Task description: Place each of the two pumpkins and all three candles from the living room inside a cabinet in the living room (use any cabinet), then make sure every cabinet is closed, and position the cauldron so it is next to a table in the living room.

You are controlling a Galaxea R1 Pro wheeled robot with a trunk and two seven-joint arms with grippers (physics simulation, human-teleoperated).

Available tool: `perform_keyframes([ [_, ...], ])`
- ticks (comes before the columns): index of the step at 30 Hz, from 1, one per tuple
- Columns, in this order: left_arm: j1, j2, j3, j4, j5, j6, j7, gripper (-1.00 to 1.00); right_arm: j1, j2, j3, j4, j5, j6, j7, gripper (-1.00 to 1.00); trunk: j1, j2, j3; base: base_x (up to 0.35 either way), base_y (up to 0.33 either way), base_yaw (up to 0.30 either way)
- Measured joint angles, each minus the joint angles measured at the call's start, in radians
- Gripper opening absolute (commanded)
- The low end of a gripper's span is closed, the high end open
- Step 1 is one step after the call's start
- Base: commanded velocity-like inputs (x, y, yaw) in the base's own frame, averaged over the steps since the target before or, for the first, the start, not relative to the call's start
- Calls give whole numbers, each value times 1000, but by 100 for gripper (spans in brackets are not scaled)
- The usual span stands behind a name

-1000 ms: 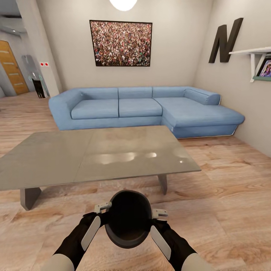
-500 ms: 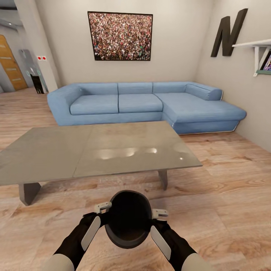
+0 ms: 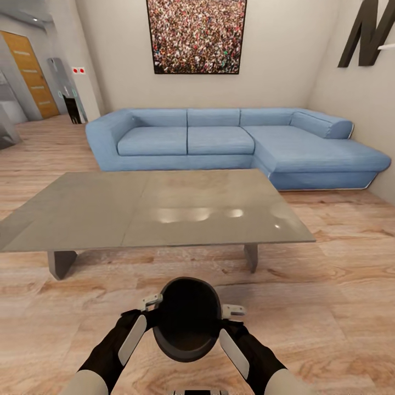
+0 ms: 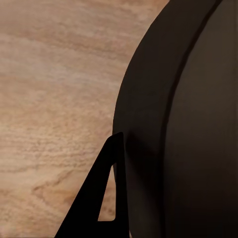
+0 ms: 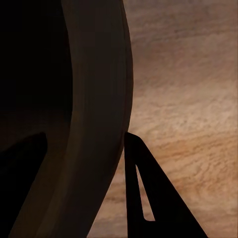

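From the head camera, we hold the cauldron (image 3: 187, 319) between our two grippers, above the wood floor (image 3: 334, 307) and just short of the near edge of the grey table (image 3: 153, 208). The left gripper (image 3: 147, 314) presses the pot's left wall and the right gripper (image 3: 226, 323) its right wall; each clamps the rim, one finger outside, the left's other finger hidden by the pot, the right's showing inside the rim. The pot's dark mouth faces up toward us. Beyond the table stands a blue corner sofa (image 3: 230, 142) against the far wall, with a crowd picture (image 3: 196, 36) hung above it. A large dark letter (image 3: 370, 33) is mounted on the right wall. At far left an orange door (image 3: 30, 74) shows down a hallway.

At the left wrist, we see the cauldron's (image 4: 188, 119) black curved wall close up, with one dark triangular finger (image 4: 101, 198) lying against its outside. The floor (image 4: 54, 99) runs behind.

At the right wrist, the cauldron's (image 5: 84, 114) thick rim crosses the frame, its dark interior to one side. One finger (image 5: 148, 198) rests on the outer wall, and the floor (image 5: 193, 99) lies beyond.
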Motion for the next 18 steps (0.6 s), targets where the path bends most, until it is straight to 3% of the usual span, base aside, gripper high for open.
perform_keyframes([
  [7, 0, 0, 0, 0, 1, 1, 1, -100, 0, 0, 0, 1, -1, 0, 0, -100, 3, -1, -23, 0, 0, 5],
  [18, 0, 0, 0, -7, -1, 0, 1, -100, 0, 0, -1, -6, 4, 0, 0, -100, 3, -1, -23, 0, 0, 23],
])
